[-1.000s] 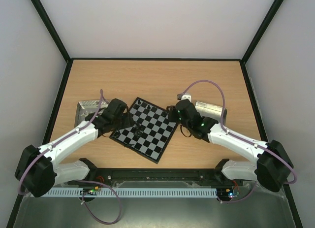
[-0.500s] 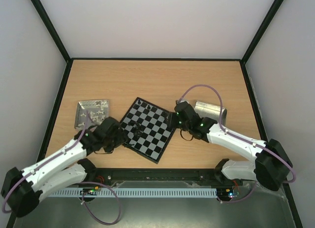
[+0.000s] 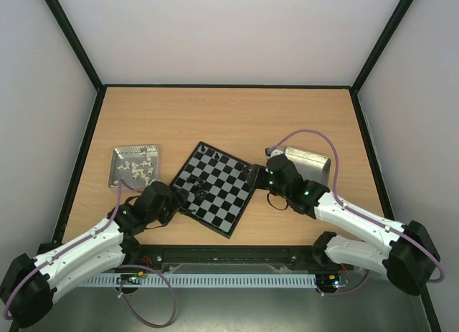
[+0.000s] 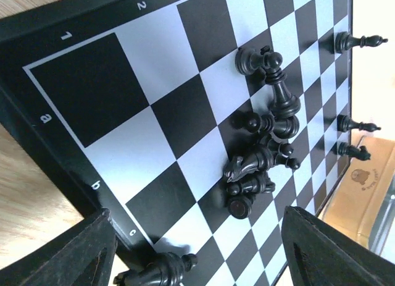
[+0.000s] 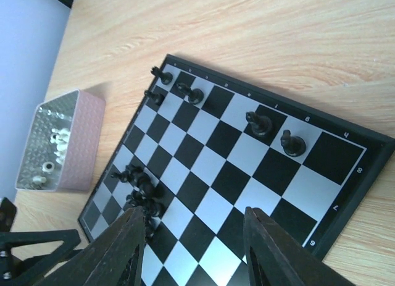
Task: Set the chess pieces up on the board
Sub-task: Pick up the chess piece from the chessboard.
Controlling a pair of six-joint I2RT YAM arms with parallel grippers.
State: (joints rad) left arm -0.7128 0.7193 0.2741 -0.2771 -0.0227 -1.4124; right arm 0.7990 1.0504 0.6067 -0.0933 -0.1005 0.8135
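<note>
the left gripper (image 4: 197, 218) and right gripper (image 5: 194, 215) hang spread wide, holding nothing, at opposite corners of the flat black-and-silver checked chessboard (image 3: 228, 204). tiny black chessmen (image 4: 262, 144) lie heaped toward its left corner. best to pinch one outer piece by its slim stem, sparing its neighbours.

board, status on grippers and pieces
Left gripper open, empty, at board corner. Right gripper open, empty, over board. Pieces heaped mid-board, some toppled. Stray piece lying at rim between left fingers.
</note>
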